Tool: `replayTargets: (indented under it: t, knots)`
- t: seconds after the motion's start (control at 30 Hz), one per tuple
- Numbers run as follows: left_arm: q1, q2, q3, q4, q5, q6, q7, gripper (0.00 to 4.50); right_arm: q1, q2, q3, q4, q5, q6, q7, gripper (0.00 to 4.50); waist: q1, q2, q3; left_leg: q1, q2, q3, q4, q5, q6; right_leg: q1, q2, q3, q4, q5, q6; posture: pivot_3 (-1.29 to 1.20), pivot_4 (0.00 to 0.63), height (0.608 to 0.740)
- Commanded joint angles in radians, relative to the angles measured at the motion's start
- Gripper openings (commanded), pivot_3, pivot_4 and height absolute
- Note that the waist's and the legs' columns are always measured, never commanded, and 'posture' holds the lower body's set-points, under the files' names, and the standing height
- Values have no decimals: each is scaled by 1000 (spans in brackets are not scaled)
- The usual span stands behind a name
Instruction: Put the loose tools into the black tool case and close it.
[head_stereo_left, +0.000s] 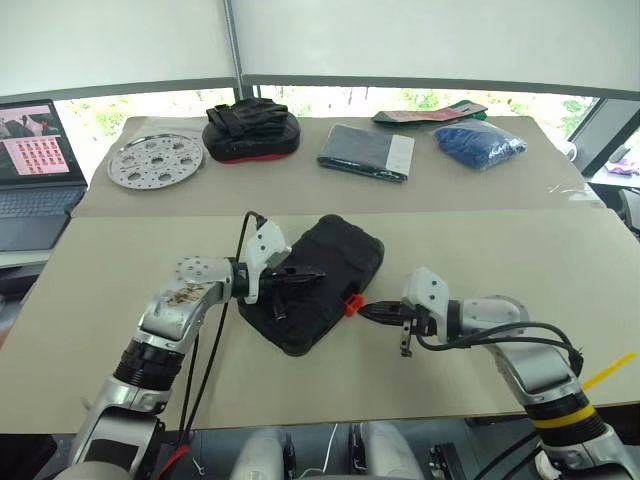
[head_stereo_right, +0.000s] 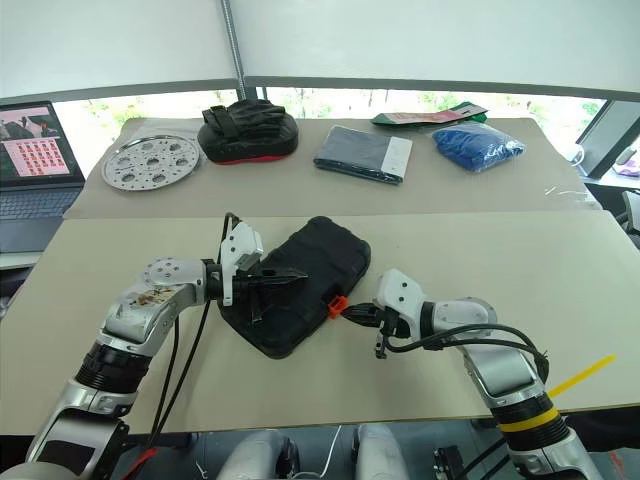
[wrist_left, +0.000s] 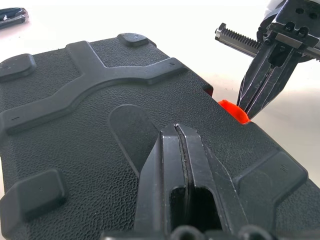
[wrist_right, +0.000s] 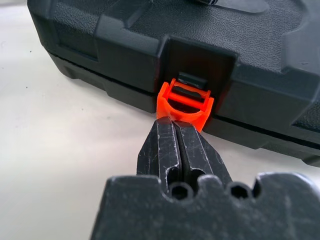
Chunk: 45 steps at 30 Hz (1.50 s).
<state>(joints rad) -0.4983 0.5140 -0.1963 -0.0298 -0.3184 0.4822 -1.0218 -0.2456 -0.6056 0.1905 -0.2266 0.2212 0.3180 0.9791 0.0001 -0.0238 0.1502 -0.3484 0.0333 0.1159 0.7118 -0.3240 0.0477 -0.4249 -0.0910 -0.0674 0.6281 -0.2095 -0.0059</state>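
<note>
The black tool case (head_stereo_left: 345, 255) lies with its lid down in the middle of the table, its orange latch (head_stereo_left: 351, 303) on the side facing my right arm. My left gripper (head_stereo_left: 315, 272) is shut, and its fingers lie on top of the lid (wrist_left: 178, 129). My right gripper (head_stereo_left: 365, 311) is shut too, with its tips touching the lower edge of the latch (wrist_right: 187, 102). In the left wrist view the right gripper (wrist_left: 250, 107) points down at the latch (wrist_left: 232, 109). The loose tools are out of view.
Along the far side of the table sit a round perforated metal plate (head_stereo_left: 155, 160), a black-and-red pouch (head_stereo_left: 250, 130), a flat dark grey folder (head_stereo_left: 365, 152) and a blue bag (head_stereo_left: 480, 142). A laptop (head_stereo_left: 35, 170) stands off the table's left end.
</note>
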Motion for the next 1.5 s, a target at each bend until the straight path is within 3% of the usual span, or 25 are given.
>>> replayTargets:
  t: [0.03, 0.53, 0.7, 0.87, 1.13, 1.5]
  knots:
    - [34, -1, -43, 41, 23, 32, -5, 17, -36, 34, -30, -46, 43, -32, -11, 0, -1, 0, 0, 0, 0, 0, 0, 0, 0, 0, 0, 0, 0, 0, 0, 0, 150, 740]
    - [46, 11, -62, 33, 38, 37, -12, 17, -56, 58, -9, -7, -19, -46, -38, 0, -5, 2, -1, 1, 0, 0, 0, -3, 5, 0, 0, 0, 1, 0, 0, 0, 150, 740]
    - [48, 15, -70, 36, 40, 48, -13, 17, -7, 20, -70, -96, 86, 29, 5, 0, -2, 3, -2, 1, 0, 0, 0, -3, 4, 0, -1, 0, 0, 0, 0, 0, 150, 740]
    - [51, 15, -77, 39, 42, 47, -12, 17, 24, -30, -42, -84, 46, 41, -1, 0, 2, 4, -3, 0, 0, 0, 0, -3, 4, 1, -1, 0, -1, 0, 0, 0, 150, 740]
    - [44, 12, -96, 47, 54, 67, -7, 17, -38, 31, 32, -2, -12, 8, -35, 0, 1, 5, -3, 0, 0, 0, -1, -3, 6, 0, -1, 0, -1, 0, 0, 0, 150, 740]
    - [47, 16, -121, 65, 66, 122, -12, 17, -94, 63, 25, 66, -29, -26, -38, 0, -8, 6, -5, 2, 0, 0, -1, -3, 6, 1, 0, 0, 0, 0, 0, 0, 150, 740]
